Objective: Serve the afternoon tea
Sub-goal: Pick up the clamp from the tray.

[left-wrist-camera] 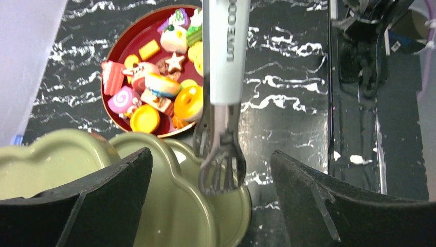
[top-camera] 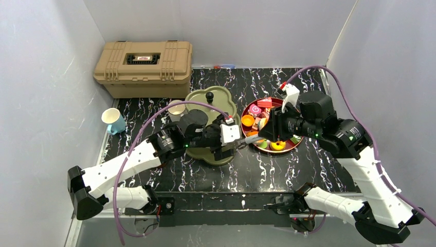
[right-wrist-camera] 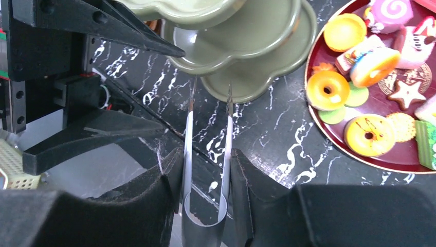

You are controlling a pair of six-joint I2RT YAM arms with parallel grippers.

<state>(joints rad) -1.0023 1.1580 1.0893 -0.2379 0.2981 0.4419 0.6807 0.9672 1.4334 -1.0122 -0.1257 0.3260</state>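
Far left on the table [top-camera: 267, 170]: cup [top-camera: 113, 121], white and blue, upright, near the left wall. Behind it, toolbox [top-camera: 142, 62] against the back wall, lid down. Right of the cup, mug [top-camera: 176, 109], upright, partly hidden by the left arm, just beside the stand.

Centre: stand [top-camera: 223, 106], olive green, three clover-shaped tiers, black knob [top-camera: 209, 95] on top. It stands upright between the mug and the plate. The left arm lies across its near side.

Left end effector [left-wrist-camera: 211, 159]: jaws wide. Its black fingers [left-wrist-camera: 118, 180] sit either side of the tongs' tips, apart from them and gripping nothing. It hovers over the near right edge of the stand's lower tiers.

Tongs [left-wrist-camera: 224, 51]: white handle, grey toothed tips. They reach in from the right, tips over the rim of the lowest tier. Whether they touch it cannot be told.

Right end effector [right-wrist-camera: 206, 159]: jaws narrow, clamped on the tongs' bent handle end, both blades pressed between the pads.

Right: plate [left-wrist-camera: 134, 40], round, dark red, just beside the stand. The pastries [left-wrist-camera: 162, 85] are heaped on it: doughnuts, rolls, a star biscuit, cake slices.
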